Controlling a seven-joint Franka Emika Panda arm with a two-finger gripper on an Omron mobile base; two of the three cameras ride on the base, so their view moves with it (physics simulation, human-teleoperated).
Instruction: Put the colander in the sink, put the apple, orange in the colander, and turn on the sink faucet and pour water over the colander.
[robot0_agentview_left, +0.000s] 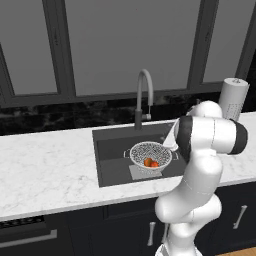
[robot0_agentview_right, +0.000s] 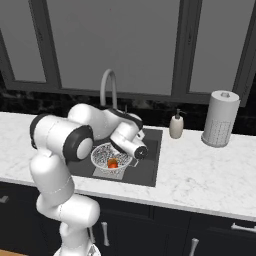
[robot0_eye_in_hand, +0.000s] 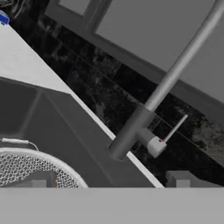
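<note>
— Where's the colander (robot0_agentview_left: 150, 154) sitting?

— Down in the sink (robot0_agentview_left: 112, 162), right over the drain plate and under the arch of the sink faucet (robot0_agentview_left: 143, 97). I'd say that spot is chosen so the water falls straight through the mesh.

— And the fruit?

— Both are inside it already. The orange (robot0_agentview_left: 148, 162) and the apple (robot0_agentview_left: 155, 164) lie touching at the bottom of the bowl.

— So what's the arm doing over there?

— It's bent low across the basin, and the hand looks at the tap's dark base and its small side lever (robot0_eye_in_hand: 174, 128). That suggests the lever is next.

— Is it holding anything?

— No. The fingers (robot0_eye_in_hand: 40, 179) are spread wide with nothing between them, one tip above the colander's rim, the other near the tabletop (robot0_agentview_left: 45, 165) edge behind the sink. Wide apart makes sense for catching a thin lever.

— What's left, then?

— Only the water, by my reckoning.
</note>
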